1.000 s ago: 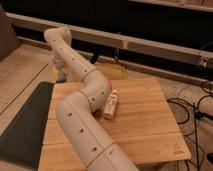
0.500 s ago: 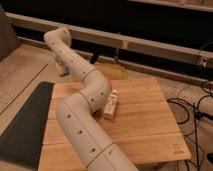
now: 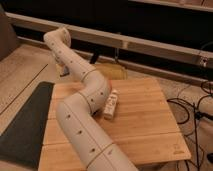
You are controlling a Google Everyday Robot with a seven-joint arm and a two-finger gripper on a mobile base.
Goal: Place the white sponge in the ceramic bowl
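A white oblong object [image 3: 111, 104], seemingly a bottle, lies on the wooden table [image 3: 145, 125] just right of my arm's elbow. My cream arm [image 3: 85, 115] runs from the bottom edge up over the table to the far left. The gripper [image 3: 63, 69] hangs down past the table's far left corner, well away from the bottle, and nothing shows in it. The ceramic bowl is out of view or hidden behind the arm.
A dark grey mat [image 3: 25, 122] lies left of the table. A yellowish flat object [image 3: 111, 71] sits beyond the table's far edge. Black cables [image 3: 195, 107] lie on the floor at the right. A long low rail [image 3: 150, 45] runs across the back.
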